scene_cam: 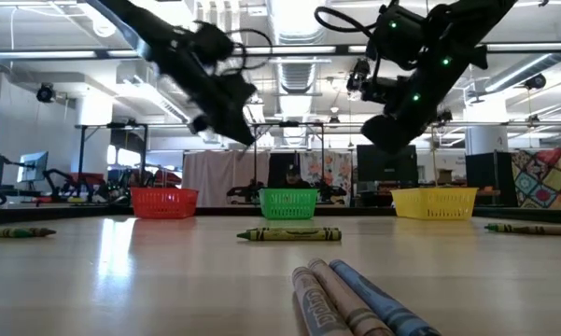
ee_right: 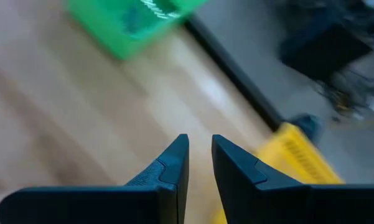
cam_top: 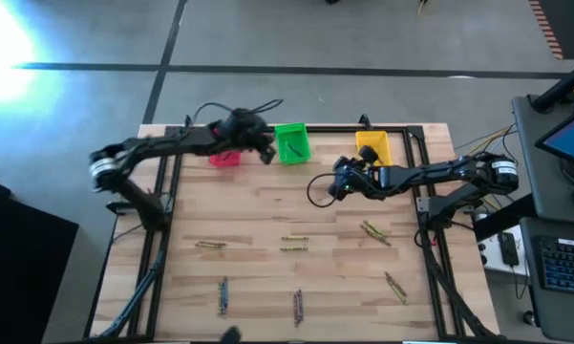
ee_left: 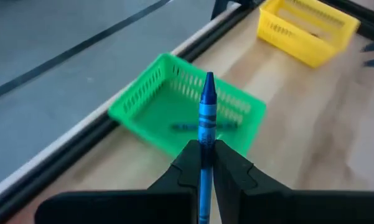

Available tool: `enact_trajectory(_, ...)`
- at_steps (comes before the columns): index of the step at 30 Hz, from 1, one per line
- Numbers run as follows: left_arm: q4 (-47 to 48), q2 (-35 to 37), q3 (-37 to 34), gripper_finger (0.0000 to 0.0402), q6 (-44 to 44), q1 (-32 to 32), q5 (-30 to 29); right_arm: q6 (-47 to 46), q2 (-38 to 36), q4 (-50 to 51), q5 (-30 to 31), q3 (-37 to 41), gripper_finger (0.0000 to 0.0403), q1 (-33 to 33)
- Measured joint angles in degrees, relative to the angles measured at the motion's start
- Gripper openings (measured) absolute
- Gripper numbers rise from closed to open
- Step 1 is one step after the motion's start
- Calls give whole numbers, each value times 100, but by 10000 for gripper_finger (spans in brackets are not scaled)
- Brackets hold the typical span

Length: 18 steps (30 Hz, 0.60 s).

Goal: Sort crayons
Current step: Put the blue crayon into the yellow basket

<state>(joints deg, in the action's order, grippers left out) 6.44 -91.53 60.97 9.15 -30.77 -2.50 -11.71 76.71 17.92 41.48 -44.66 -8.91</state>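
Note:
My left gripper (cam_top: 267, 153) is shut on a blue crayon (ee_left: 206, 106), raised just left of the green bin (cam_top: 291, 143), which has a blue crayon (ee_left: 199, 126) lying inside. My right gripper (cam_top: 336, 183) hangs above the table in front of the yellow bin (cam_top: 372, 145). Its fingers (ee_right: 199, 146) stand a little apart with nothing between them. Several crayons lie flat on the wood: olive ones (cam_top: 210, 245), (cam_top: 294, 244), (cam_top: 374, 231), (cam_top: 396, 287), a bluish one (cam_top: 223, 296) and a reddish one (cam_top: 298, 306). My left gripper pinches the blue crayon's wrapped shaft (ee_left: 205, 152) between its two fingers. The crayon lies along the fingers, and its pointed tip (ee_left: 209, 79) sticks out past the fingertips toward the green bin. It is lifted clear of the table.
The pink bin (cam_top: 224, 158) stands left of the green one, under my left arm. All three bins line the far edge, inside a black frame rail (cam_top: 420, 172). In the low view a few crayons (scene_cam: 355, 299) lie close to the near edge.

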Motion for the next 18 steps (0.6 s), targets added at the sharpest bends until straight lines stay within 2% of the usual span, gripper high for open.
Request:
enact_trajectory(4,-228,-1057,1014,2,-240,47,54,-728,-445,976,524,2,63,0)
enact_trajectory(9,-250,-2155,2388,2,-116,216,273,-1738,-1081,2310,613,16,63,41)
enact_trajectory(13,-265,-2890,3423,2,-116,377,409,-2492,-1556,3097,1085,69,63,127)
enact_trajectory(18,-267,-3731,4475,2,-34,575,563,-2798,-2030,3264,1339,250,58,181)
